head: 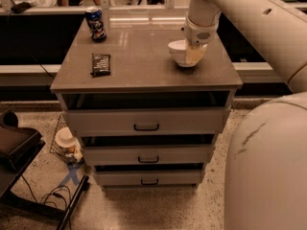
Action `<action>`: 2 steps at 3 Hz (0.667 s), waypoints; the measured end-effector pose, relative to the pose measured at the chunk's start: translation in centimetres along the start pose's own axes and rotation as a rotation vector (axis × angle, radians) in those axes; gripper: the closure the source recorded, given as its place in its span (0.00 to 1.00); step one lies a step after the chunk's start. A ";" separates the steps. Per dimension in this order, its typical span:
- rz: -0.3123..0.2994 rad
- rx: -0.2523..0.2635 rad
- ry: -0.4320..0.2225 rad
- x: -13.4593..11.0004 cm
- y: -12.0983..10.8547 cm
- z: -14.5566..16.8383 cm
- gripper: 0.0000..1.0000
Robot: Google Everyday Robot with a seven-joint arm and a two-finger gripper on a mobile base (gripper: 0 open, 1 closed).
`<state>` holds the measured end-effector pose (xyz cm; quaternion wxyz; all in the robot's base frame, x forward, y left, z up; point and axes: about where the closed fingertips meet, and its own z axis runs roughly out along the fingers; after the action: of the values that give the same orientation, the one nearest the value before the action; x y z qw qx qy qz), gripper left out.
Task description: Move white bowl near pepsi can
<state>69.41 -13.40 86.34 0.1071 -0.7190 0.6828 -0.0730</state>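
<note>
The white bowl (178, 52) is held just above the right side of the grey cabinet top (139, 56). My gripper (194, 55) hangs straight down from the arm and reaches into the bowl's right rim, hiding that side of it. The pepsi can (96, 24) stands upright at the far left corner of the top, well away from the bowl and the gripper.
A flat dark snack packet (100, 64) lies on the left of the top, in front of the can. The cabinet has three drawers (146, 122) below. A wire basket with a small white cup (64, 139) and cables lie on the floor at left.
</note>
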 end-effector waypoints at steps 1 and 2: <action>-0.043 0.159 0.036 -0.2 -3.5 -4.6 1.00; -0.091 0.267 0.055 -0.7 -6.9 -7.7 1.00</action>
<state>74.09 -12.83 95.58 0.1795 -0.7264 0.6364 -0.1876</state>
